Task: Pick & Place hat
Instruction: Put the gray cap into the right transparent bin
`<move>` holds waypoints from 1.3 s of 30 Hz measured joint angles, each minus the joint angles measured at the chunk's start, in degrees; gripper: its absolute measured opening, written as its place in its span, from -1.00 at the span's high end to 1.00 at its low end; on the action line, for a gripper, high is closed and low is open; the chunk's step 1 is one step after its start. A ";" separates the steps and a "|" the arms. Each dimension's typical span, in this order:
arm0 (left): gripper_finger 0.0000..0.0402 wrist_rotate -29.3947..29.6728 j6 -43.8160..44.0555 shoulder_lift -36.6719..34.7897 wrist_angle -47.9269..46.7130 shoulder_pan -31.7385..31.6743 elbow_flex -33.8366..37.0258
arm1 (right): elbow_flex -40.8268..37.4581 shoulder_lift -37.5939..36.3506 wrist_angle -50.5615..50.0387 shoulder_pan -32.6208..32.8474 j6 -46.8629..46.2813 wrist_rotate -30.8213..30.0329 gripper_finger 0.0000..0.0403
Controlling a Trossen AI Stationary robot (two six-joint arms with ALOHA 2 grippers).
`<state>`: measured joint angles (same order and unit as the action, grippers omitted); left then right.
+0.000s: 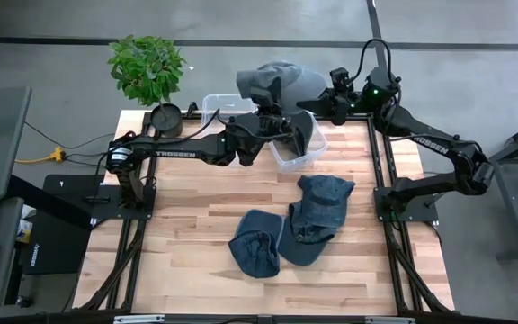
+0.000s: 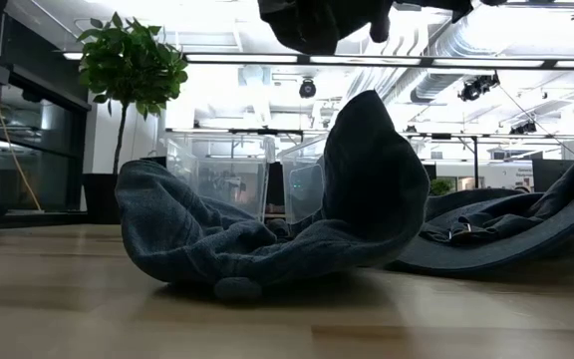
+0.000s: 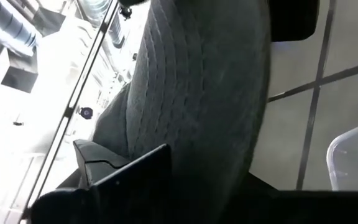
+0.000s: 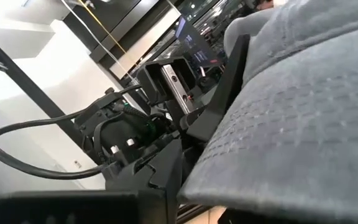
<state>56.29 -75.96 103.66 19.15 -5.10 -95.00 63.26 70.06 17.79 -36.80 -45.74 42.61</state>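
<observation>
Item: grey hat [image 1: 281,81], soft fabric, held aloft over the clear bin [image 1: 290,144] at the table's far edge.

High view: the left gripper [image 1: 263,121] and right gripper [image 1: 326,103] meet at the hat above the bin; two blue denim hats [image 1: 317,211] lie flat near the middle of the table [image 1: 187,261], away from a potted plant [image 1: 147,67] at the far left corner. Low view: a denim hat [image 2: 297,229] slumps and folds, judged light, limp, non-fragile; best taken by pinching the brim edge. Left wrist view: stitched grey brim [image 3: 197,106] clamped in the closed left fingers. Right wrist view: grey cloth [image 4: 303,124] lies over the right fingers; whether they grip or are parted cannot be told.
</observation>
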 joint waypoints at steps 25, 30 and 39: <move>1.00 -1.92 20.30 -0.07 -3.13 -1.07 0.00 | 0.00 0.01 1.88 -2.90 1.06 6.07 0.28; 1.00 -1.59 21.59 -0.07 -3.09 -1.46 0.00 | 0.00 -0.02 1.57 -3.74 -0.06 9.68 0.01; 1.00 -8.85 32.34 -0.07 -9.39 -6.13 0.02 | 0.00 0.00 -2.95 -6.93 1.50 11.39 -0.09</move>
<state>47.44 -43.63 103.59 9.76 -11.24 -94.98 63.26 70.06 14.84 -43.73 -44.24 54.00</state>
